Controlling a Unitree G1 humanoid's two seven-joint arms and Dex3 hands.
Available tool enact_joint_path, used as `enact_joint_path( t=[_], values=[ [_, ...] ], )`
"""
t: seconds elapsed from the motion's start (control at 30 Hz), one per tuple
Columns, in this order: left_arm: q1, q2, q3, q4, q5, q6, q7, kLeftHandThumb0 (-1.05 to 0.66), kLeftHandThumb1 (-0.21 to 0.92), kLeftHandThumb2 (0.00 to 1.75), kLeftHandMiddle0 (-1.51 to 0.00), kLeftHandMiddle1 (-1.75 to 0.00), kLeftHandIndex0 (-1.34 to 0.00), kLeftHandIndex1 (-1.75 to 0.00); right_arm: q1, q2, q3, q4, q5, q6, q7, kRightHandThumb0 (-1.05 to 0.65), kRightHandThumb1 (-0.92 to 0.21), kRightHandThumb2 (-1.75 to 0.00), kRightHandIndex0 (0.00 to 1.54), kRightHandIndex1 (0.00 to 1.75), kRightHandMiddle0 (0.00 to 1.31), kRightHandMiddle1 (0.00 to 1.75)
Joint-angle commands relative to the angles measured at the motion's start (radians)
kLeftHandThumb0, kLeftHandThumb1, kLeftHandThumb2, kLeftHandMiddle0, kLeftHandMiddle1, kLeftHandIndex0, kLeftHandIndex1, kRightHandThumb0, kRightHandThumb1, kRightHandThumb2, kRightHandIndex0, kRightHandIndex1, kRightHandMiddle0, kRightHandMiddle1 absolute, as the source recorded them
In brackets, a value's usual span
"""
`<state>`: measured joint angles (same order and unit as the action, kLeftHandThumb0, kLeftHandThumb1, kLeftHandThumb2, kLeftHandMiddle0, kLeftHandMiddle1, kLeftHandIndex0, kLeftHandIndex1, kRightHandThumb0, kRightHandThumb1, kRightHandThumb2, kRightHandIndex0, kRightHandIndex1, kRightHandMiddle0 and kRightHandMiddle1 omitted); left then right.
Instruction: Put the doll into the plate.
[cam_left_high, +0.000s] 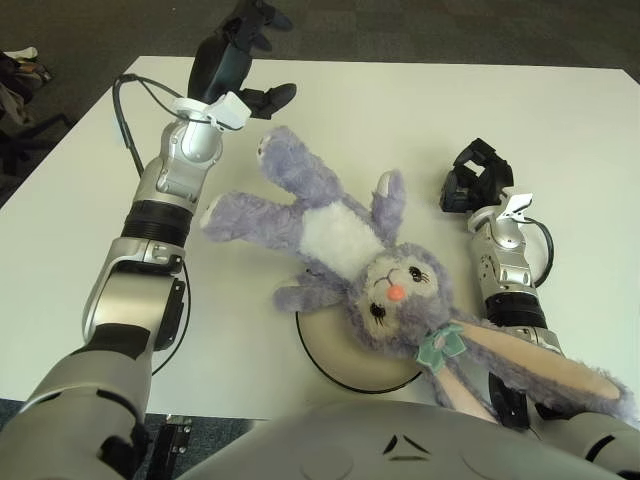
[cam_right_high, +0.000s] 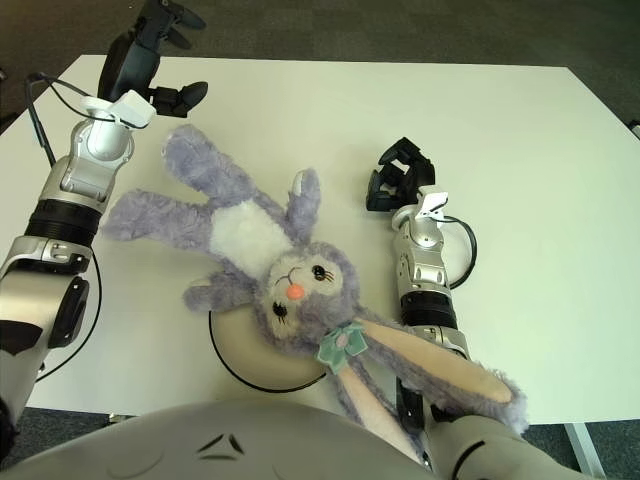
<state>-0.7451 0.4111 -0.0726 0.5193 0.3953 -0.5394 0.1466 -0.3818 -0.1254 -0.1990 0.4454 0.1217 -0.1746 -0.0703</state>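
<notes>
Purple bunny doll (cam_left_high: 340, 240) sprawled on white tabletop (cam_left_high: 580, 130), head over plate (cam_left_high: 345, 355), left hand (cam_left_high: 240, 60) raised beyond its leg, fingers spread, empty, right hand (cam_left_high: 478, 178) beside it, curled, empty

The doll (cam_left_high: 360, 250) lies across the middle of the table (cam_left_high: 420, 110), its head over the far rim of the plate (cam_left_high: 345, 360) at the near edge. The left hand (cam_left_high: 235, 55) shows behind it on the left, the right hand (cam_left_high: 477, 178) just right.

Silver-grey jointed arms (cam_left_high: 165, 185), black robot hands, black cables.
</notes>
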Motion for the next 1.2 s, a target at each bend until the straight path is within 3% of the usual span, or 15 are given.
enact_joint_path(
  t=[0.0, 0.33, 0.73, 1.17],
  values=[
    [0.031, -0.015, 0.02, -0.008, -0.041, 0.018, -0.008, -0.02, 0.5, 1.08, -0.4, -1.69, -0.36, -1.7, -0.032, -0.012, -0.014, -0.02, -0.016, -0.002, -0.028, -0.01, 0.11, -1.75, 0.98, 1.61, 0.7, 1.75],
    [0.095, -0.068, 0.056, -0.001, -0.163, 0.072, -0.062, -0.01, 0.51, 1.09, -0.36, -1.74, -0.34, -1.74, -0.047, -0.023, -0.014, -0.024, -0.045, 0.002, -0.065, -0.01, 0.1, -1.73, 1.0, 1.57, 0.69, 1.75],
    [0.155, -0.14, 0.099, 0.093, -0.275, 0.055, -0.078, -0.01, 0.4, 1.23, -0.44, -1.75, -0.43, -1.75, -0.053, -0.006, -0.012, 0.001, -0.053, -0.009, -0.103, -0.01, 0.13, -1.75, 1.02, 1.55, 0.7, 1.75],
    [0.232, -0.2, 0.115, 0.081, -0.336, 0.04, -0.107, -0.01, 0.35, 1.29, -0.48, -1.75, -0.46, -1.75, -0.043, -0.01, -0.009, 0.029, -0.046, -0.025, -0.076, -0.01, 0.06, -1.75, 0.91, 1.74, 0.65, 1.74]
  ],
)
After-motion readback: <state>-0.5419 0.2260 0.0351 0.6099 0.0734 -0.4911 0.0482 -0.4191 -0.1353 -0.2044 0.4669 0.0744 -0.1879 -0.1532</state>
